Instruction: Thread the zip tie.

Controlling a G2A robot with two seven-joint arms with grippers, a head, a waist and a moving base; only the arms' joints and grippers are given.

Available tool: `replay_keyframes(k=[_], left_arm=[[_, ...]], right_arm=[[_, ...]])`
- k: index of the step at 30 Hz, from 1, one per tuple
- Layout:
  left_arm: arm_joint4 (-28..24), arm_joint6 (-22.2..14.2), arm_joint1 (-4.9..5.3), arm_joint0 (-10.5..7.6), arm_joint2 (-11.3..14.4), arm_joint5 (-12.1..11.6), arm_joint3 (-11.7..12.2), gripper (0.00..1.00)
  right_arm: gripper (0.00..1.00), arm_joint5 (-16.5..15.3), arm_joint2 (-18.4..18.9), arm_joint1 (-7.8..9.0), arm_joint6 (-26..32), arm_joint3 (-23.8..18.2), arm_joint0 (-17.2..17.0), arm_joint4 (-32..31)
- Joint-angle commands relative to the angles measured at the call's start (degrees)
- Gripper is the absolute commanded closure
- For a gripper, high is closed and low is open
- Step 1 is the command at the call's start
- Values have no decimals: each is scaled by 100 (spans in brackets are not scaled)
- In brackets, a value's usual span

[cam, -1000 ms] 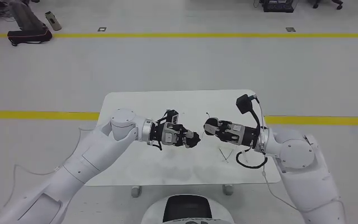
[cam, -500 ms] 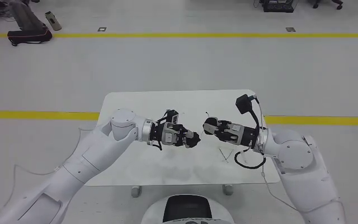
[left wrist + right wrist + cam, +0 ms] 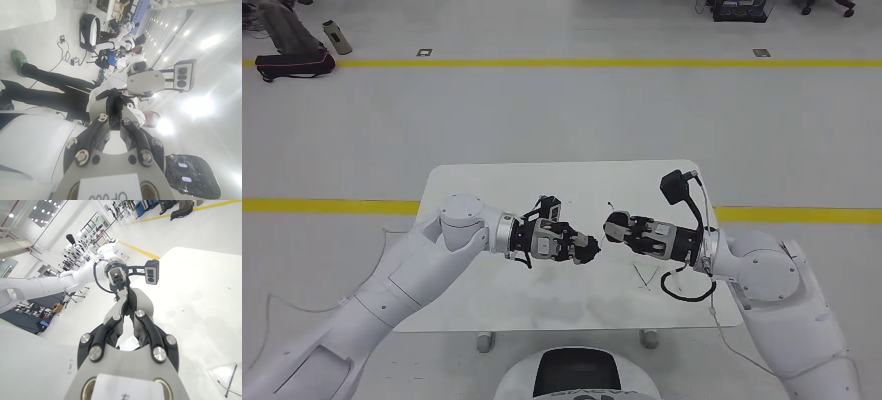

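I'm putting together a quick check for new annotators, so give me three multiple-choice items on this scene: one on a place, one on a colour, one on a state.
1. The left gripper and right gripper are:
A) facing each other above the middle of the table
B) over the floor beyond the table
C) lying flat at opposite table corners

2. The floor lines are:
A) red
B) yellow
C) blue

3. The right gripper's fingers are:
A) spread wide
B) closed together
C) half open around a cup

Answers:
1 A: the top view shows both tips pointing at each other, close together, above the tabletop's centre.
2 B: both stripes across the floor are yellow.
3 B: the right wrist view shows the two fingers pressed together.
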Motion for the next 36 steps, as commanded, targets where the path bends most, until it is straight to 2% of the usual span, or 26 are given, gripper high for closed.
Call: replay_keyframes(k=[1,36], left_arm=[[0,0,0,0,0,0,0,100],[0,0,0,0,0,0,0,100]], right_arm=[[100,0,-5,11,-12,4,1,0],[100,0,-176,196,-226,74,42,7]])
